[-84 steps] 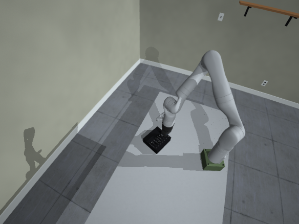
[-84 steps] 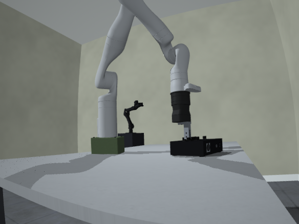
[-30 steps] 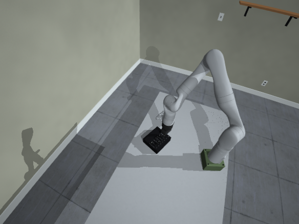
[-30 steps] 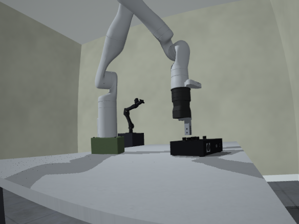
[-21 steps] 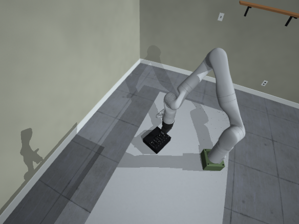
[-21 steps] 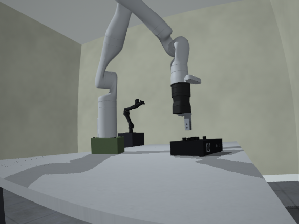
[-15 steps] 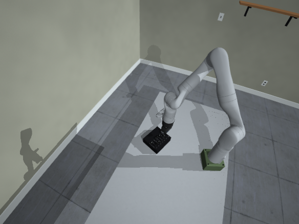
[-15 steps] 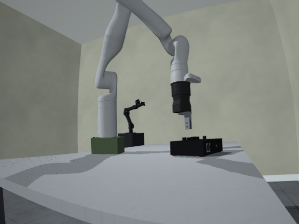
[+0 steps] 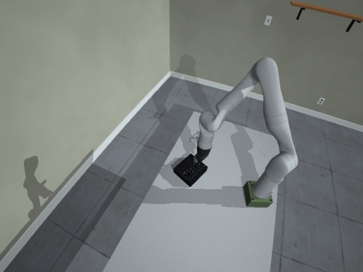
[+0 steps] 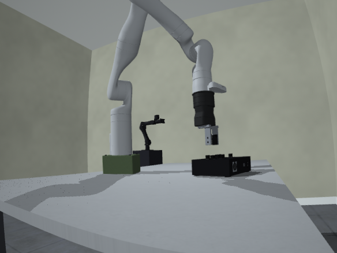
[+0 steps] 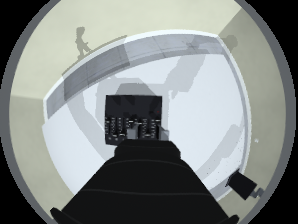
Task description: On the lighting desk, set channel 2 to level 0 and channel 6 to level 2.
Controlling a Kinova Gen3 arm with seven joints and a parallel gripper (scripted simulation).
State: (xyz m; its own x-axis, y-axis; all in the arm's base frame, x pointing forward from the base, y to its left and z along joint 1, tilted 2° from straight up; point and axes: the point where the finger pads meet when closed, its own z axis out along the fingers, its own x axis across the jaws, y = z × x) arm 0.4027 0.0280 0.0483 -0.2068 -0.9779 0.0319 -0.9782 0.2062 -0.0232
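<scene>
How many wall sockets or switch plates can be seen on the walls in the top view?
2. One plate sits high on the far wall, left of the wooden shelf. The other is low, just above the skirting. The arm may hide more.

Matt black lighting desk (image 10: 214, 167) on a smooth, pale, finely speckled table (image 10: 161, 208).

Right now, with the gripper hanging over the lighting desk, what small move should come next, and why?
Probably a short sideways shift to line up over the next fader, then down. The gripper hangs open above the lighting desk, clear of the fader caps, holding nothing. Fader levels are too small to read here.
</scene>
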